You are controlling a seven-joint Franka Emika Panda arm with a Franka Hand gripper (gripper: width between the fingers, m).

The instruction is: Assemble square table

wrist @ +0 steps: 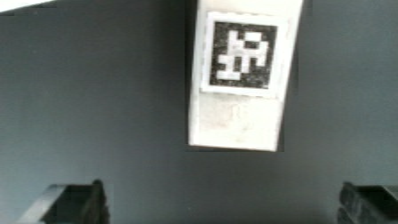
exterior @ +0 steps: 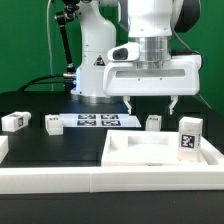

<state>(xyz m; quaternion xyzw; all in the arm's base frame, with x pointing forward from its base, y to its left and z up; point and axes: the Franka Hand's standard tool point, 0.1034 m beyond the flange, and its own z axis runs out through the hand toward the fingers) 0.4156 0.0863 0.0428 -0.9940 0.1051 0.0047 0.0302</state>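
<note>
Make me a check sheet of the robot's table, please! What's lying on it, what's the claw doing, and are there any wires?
Surface: black table, parts spread across it.
Job's things: white square table top lies flat at the front, on the exterior view's right. There are four small tagged legs, three loose, and one upright in the top's corner.
Clutter: nothing seen beyond the marker board and the white border wall.
Grippers: gripper is open and empty, and hovers above the table. The wrist view shows a tagged leg lying below it.
Cables: black cables behind the robot base.
Surroundings: green curtain.
</note>
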